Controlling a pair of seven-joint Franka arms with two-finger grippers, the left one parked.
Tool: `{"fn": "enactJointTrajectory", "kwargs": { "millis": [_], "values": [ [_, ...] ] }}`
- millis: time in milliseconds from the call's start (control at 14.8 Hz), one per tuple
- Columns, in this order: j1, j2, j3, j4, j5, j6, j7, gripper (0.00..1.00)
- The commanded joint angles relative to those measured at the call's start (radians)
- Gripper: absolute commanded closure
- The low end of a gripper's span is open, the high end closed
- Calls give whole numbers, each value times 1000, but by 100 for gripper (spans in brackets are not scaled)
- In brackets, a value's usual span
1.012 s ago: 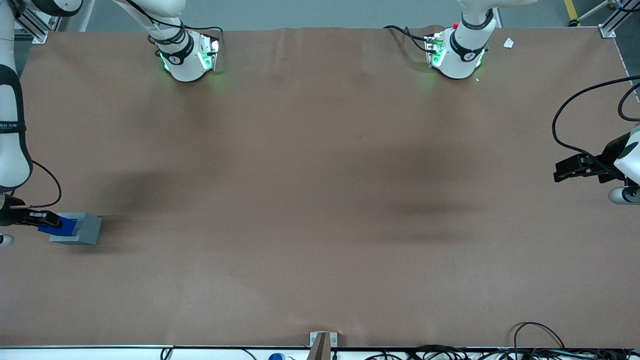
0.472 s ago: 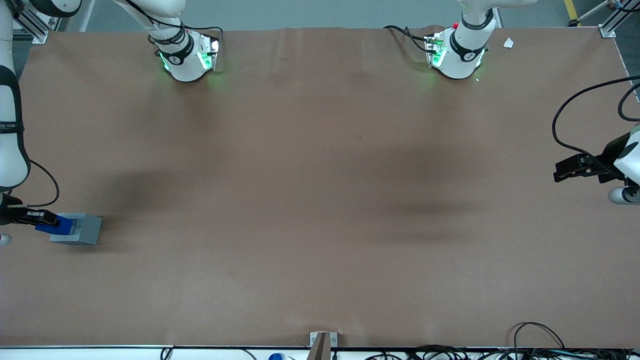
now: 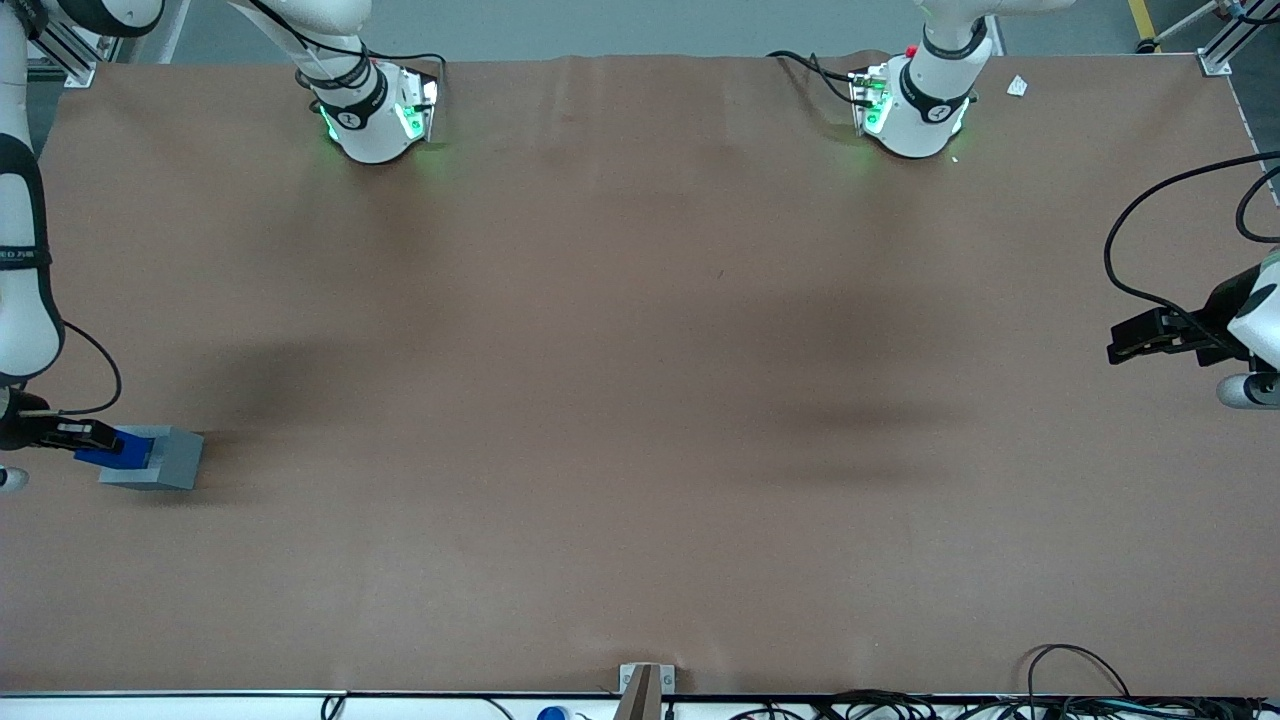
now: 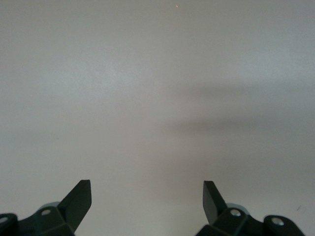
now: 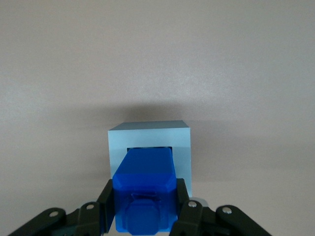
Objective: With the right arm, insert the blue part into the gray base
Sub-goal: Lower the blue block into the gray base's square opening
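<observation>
I see a brown table cover (image 3: 640, 400); a scrap of white paper (image 3: 1017, 86) lies toward the parked arm's end; black cables (image 3: 1080, 690) crowd the edge nearest the camera.

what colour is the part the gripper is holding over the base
Bright blue. The gripper is shut on the blue part above the gray base; right wrist view shows it best.

Lighting: even, diffuse, from overhead. Brown table (image 3: 640, 400) matte, without glare; broad soft shadows mid-surface. Green glow at both arm bases. Gray base (image 5: 149, 142) casts a soft shadow in the right wrist view. Wrist views pale, washed, slightly soft; blue part (image 5: 143, 194) saturated, close, mildly blurred.
</observation>
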Motion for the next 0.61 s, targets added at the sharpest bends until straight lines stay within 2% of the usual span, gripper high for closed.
{"fn": "enactJointTrajectory", "kwargs": {
  "millis": [0,540],
  "values": [
    [-14,13,15,19,-14,-5,8,78],
    [-14,27,15,18,-14,-2,10,78]
  ]
}}
